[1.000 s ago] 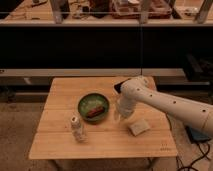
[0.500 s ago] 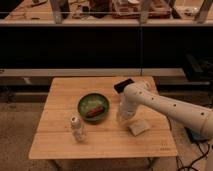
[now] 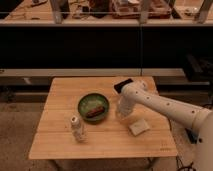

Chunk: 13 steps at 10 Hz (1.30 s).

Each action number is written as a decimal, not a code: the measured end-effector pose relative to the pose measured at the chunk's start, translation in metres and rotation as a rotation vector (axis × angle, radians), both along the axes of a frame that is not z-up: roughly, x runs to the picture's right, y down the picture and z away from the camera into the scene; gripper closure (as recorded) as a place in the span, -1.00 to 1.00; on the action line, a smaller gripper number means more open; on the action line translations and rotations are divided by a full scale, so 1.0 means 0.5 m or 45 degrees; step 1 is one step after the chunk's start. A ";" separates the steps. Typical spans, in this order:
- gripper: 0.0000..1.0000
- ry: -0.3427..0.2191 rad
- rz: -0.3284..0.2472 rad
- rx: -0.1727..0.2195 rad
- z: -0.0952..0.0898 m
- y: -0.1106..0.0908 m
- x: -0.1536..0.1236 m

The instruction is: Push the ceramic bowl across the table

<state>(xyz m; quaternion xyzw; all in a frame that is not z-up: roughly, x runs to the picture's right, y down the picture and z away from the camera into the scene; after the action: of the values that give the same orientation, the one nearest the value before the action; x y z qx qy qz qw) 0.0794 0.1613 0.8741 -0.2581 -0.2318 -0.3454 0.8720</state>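
The green ceramic bowl (image 3: 93, 107) sits near the middle of the light-wood table (image 3: 65, 92), with a reddish-brown item inside it. My gripper (image 3: 122, 111) hangs from the white arm (image 3: 165, 107) that reaches in from the right. It is low over the table, just right of the bowl, with a narrow gap between them. I cannot see it touching the bowl.
A small bottle (image 3: 76, 129) stands in front of the bowl toward the left. A small whitish object (image 3: 139, 126) lies on the table below my gripper. Dark shelving and a counter run along behind the table.
My gripper has shifted a little left, back toward the bowl's right side. The bowl, the bottle and the whitish object have not moved.
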 end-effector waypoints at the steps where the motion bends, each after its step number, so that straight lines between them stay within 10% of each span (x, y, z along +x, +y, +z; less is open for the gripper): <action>1: 1.00 -0.011 -0.025 0.012 0.014 -0.003 -0.010; 6: 1.00 -0.038 -0.137 0.110 0.095 -0.067 -0.086; 13: 1.00 -0.232 -0.167 0.121 0.101 -0.105 -0.297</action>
<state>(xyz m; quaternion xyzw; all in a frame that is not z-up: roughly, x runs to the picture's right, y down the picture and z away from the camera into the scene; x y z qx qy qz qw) -0.0689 0.1089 0.9247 -0.1986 -0.2758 -0.4344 0.8341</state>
